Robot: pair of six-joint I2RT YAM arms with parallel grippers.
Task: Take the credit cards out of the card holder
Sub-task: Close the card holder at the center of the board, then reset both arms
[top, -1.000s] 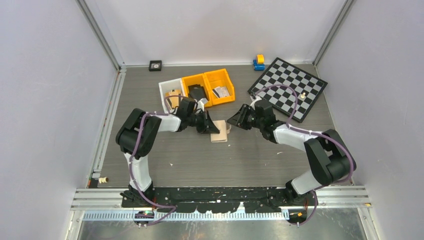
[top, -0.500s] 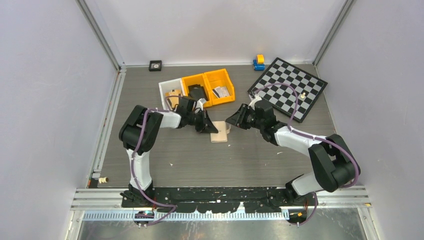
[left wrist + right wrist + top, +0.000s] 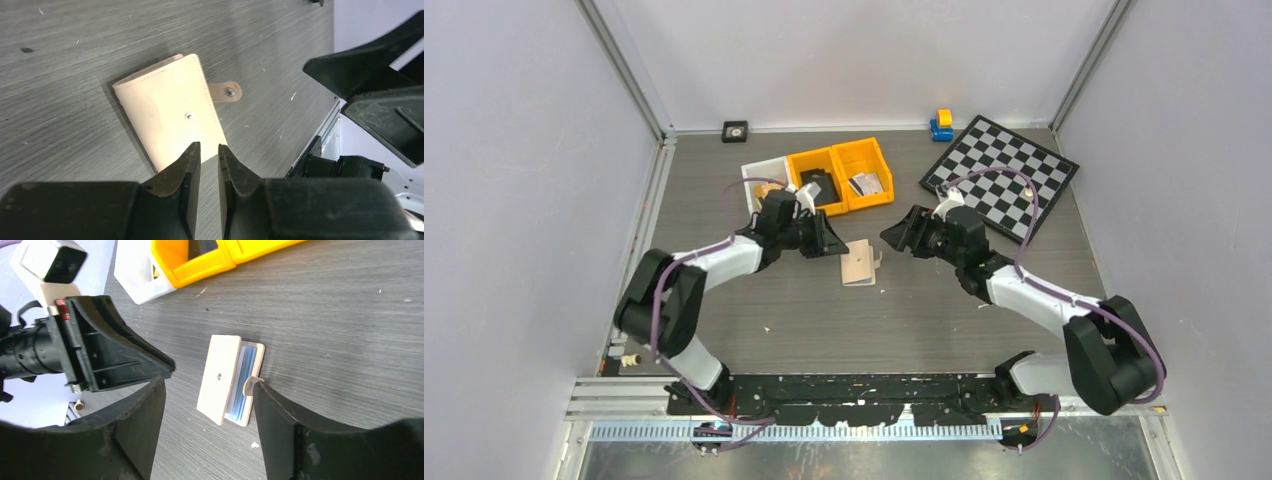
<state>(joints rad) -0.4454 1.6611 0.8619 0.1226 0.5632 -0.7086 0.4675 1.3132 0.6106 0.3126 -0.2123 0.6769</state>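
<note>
Card holder (image 3: 859,267) is lying part open on the worktop (image 3: 824,320), credit cards (image 3: 244,374) peeking from inside it. Just left of it the left end effector (image 3: 209,148) is hovering nearly together, gripping nothing; just right, the right end effector (image 3: 207,385) is gaping wide.

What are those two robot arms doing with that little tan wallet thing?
They're working on getting the credit cards out of the card holder. It lies on the table between the two arms, unsnapped and a little ajar, with card edges peeking out. Neither hand grips it right now: the left hand hangs just beside it with its fingers nearly together, and the right hand is spread wide on the other side.
</note>
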